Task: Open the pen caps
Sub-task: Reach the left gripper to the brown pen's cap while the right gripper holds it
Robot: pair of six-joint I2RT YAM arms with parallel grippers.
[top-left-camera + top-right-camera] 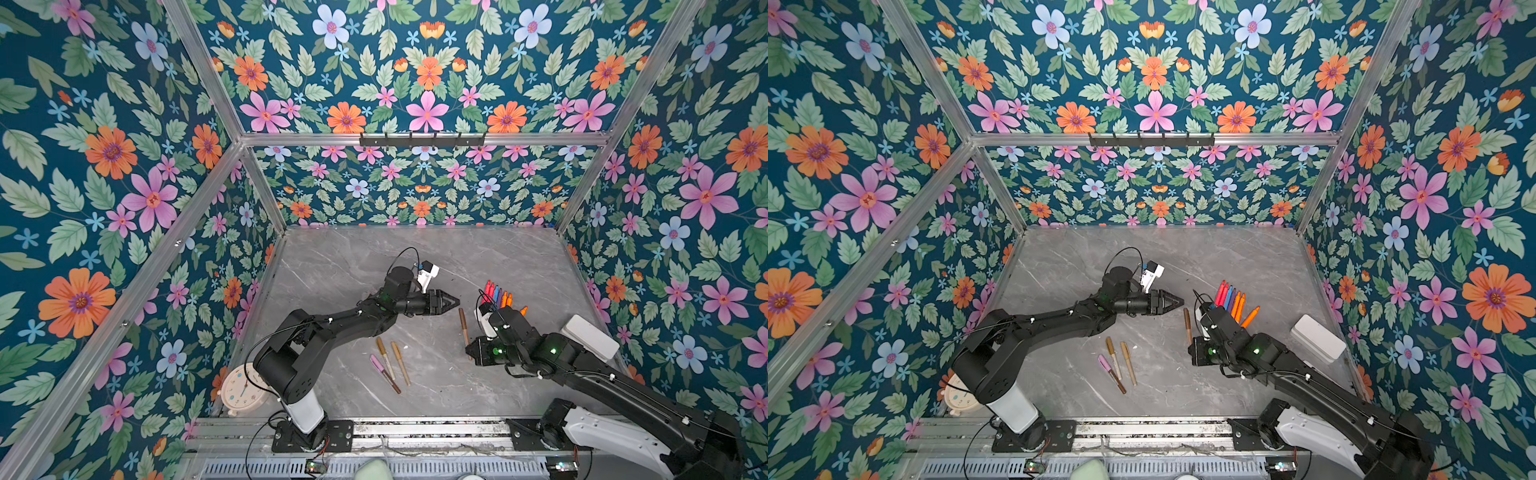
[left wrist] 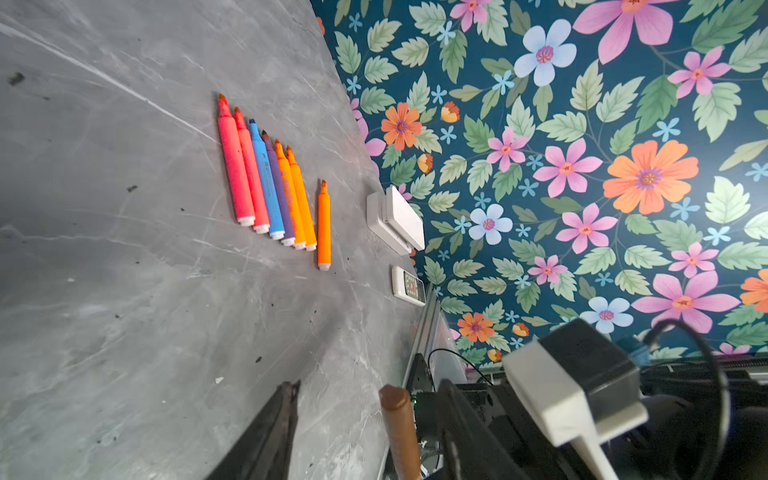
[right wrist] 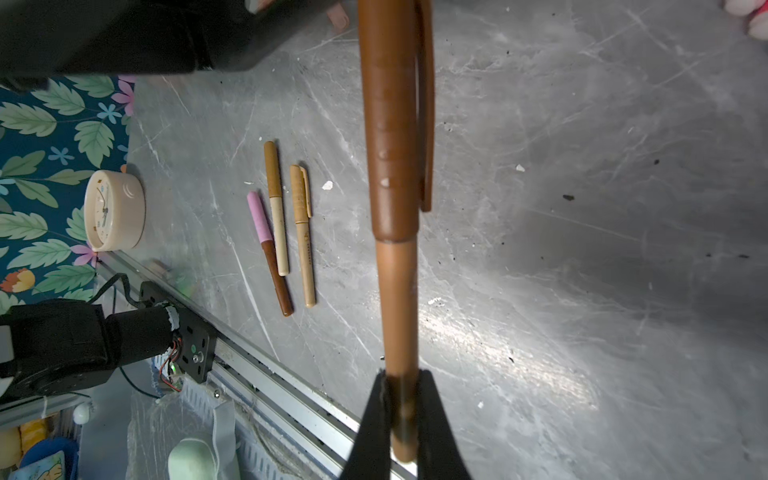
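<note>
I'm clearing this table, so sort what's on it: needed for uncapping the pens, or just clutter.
Job:
brown pen, cap on, in right gripper
left gripper
three capped pens
seven markers, already uncapped

Clutter:
white box
remote
clock

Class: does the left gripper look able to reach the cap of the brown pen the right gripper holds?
Probably yes: the left gripper stands open right beside the brown cap, nothing between them, while the right gripper clamps the barrel.

Cream alarm clock [image 1: 240, 388]: well nearer than left claw [image 1: 455, 301], leftward. White box [image 1: 590, 337]: well right of claw. Black hook rail [image 1: 422, 139]: high beyond claw. Grey marble tabletop [image 1: 415, 257]: beneath claw.
</note>
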